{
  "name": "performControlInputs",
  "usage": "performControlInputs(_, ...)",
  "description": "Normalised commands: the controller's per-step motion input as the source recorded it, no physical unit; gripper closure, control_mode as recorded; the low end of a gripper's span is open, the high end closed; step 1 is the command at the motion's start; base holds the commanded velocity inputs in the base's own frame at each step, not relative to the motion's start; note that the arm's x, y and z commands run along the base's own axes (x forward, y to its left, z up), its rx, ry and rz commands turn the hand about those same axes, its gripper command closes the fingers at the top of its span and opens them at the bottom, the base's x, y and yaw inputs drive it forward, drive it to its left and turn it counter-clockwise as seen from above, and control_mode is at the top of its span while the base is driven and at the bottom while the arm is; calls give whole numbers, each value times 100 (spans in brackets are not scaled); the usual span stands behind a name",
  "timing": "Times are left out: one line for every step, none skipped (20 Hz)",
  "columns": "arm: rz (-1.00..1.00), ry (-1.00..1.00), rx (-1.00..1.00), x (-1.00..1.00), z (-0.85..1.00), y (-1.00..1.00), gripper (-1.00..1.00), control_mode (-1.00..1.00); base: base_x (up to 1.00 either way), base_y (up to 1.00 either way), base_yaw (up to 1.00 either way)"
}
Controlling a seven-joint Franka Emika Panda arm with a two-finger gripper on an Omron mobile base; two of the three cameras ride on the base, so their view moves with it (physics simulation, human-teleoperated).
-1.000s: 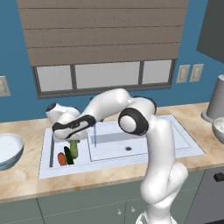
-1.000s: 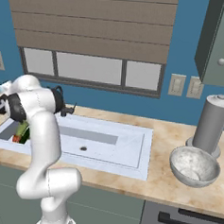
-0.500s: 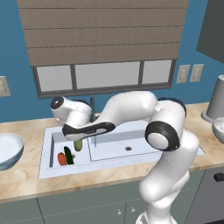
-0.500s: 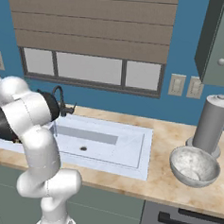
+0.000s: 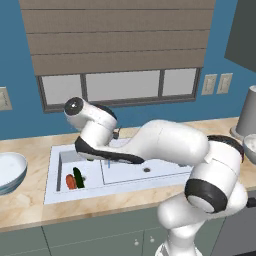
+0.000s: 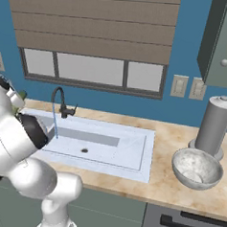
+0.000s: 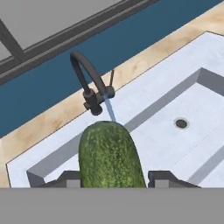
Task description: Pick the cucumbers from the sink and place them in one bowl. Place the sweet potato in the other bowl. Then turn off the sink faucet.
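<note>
A tan stone surface [image 6: 163, 186] runs under a blue wall and a shuttered window [image 5: 120, 85]; the sink [image 6: 131, 155] is set into it, water falling from the faucet [image 7: 89, 85]. A cucumber [image 7: 109, 157] is pinched in the hand [image 7: 114, 177] above the sink. A darker cucumber [image 5: 78, 177] and the sweet potato [image 5: 70, 182] lie in the small basin, with bowls seen at either end [image 5: 9, 170] [image 6: 196, 168].

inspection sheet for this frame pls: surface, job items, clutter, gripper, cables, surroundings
Surface: tan stone counter around a pale sink.
Job's things: light cucumber between the finger tips; dark cucumber and sweet potato lie in the small basin; white bowl left of the sink; grey bowl to its right; faucet running water.
Clutter: tall grey cylinder behind the grey bowl.
Grippers: gripper shut on the light cucumber.
Cables: nothing seen.
Surroundings: window with blind, wall outlets, blue wall.
</note>
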Motion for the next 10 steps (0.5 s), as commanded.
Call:
performControlInputs(0,0,12,-62,100,-26,100,-100,0,0,0)
performControlInputs(0,-1,12,-64,100,-31,100,-100,0,0,0)
performControlInputs(0,0,12,-71,100,-39,100,-100,0,0,0)
performControlInputs(0,0,10,-79,94,-48,100,-100,0,0,0)
performControlInputs(0,0,8,-79,80,-59,100,-100,0,0,0)
performControlInputs(0,0,5,-81,69,-67,100,-100,0,0,0)
performControlInputs(0,0,4,-83,64,-74,100,-100,0,0,0)
performControlInputs(4,0,1,-84,60,-86,100,-100,0,0,0)
performControlInputs(5,0,0,-78,53,-93,100,-100,0,0,0)
performControlInputs(6,0,0,-71,42,-100,100,-100,0,0,0)
